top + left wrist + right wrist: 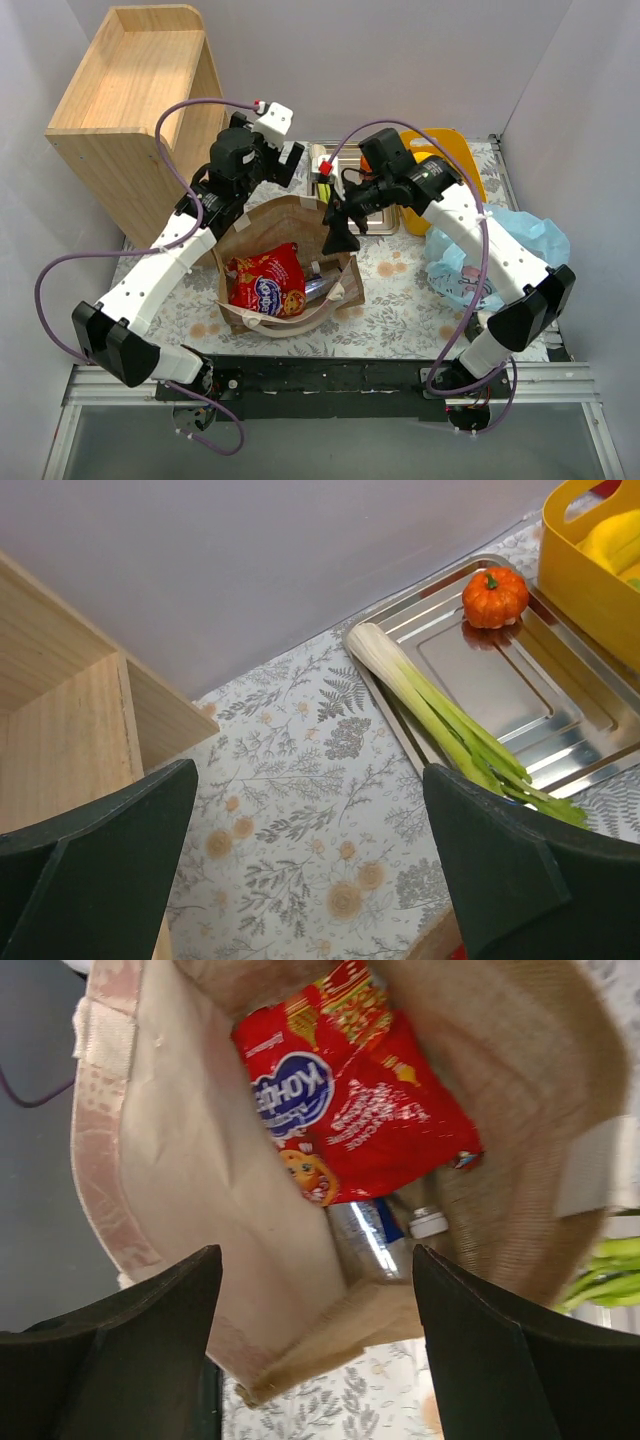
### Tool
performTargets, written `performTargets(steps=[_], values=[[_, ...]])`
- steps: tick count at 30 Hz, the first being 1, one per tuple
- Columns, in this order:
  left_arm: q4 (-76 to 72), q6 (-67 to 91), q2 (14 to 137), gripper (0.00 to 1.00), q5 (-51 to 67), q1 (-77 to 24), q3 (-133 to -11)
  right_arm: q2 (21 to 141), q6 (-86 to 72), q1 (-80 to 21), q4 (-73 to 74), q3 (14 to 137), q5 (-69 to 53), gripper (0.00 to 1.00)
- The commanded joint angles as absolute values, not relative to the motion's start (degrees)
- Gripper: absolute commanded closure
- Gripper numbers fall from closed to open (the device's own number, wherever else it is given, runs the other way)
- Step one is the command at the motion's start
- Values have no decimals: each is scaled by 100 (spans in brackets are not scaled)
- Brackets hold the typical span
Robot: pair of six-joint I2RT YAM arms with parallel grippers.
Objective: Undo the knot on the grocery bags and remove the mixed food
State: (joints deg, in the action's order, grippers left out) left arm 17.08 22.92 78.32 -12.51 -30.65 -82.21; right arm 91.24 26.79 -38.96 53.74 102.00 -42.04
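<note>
You have two grocery bags. The brown paper carrier stands open directly under your right gripper, with its whitish handles folded over the rim. The light-blue plastic bag lies crumpled well off to that gripper's outer side, beside the right arm's elbow, with small prints showing on its film.

One wooden box sits to the outer side of your left gripper. One steel tray lies ahead of that gripper, toward its right finger, and one yellow tub sits just beyond the tray.

The food you can count comes to more than four pieces. One red crisp packet with a blue oval logo lies in the carrier below the right gripper. One clear bottle lies partly under it. One pale-green leek lies slantwise along the tray's near rim. One small orange pumpkin stands upright on the tray's far corner.

Both grippers are spread wide and neither has hold of anything.
</note>
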Motion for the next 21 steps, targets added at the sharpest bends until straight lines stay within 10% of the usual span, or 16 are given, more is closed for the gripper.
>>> performTargets(steps=[1, 12, 21], values=[[1582, 1329, 8059, 4, -915, -3041, -8305, 8719, 2146, -3973, 4898, 9994, -4193, 17], [3743, -382, 9923, 3, -431, -2532, -12091, 7711, 2680, -3973, 5318, 9390, -3816, 17], [4271, -125, 8466, 2, -580, -1874, -10672, 8525, 2048, -3999, 5134, 10625, -3489, 18]])
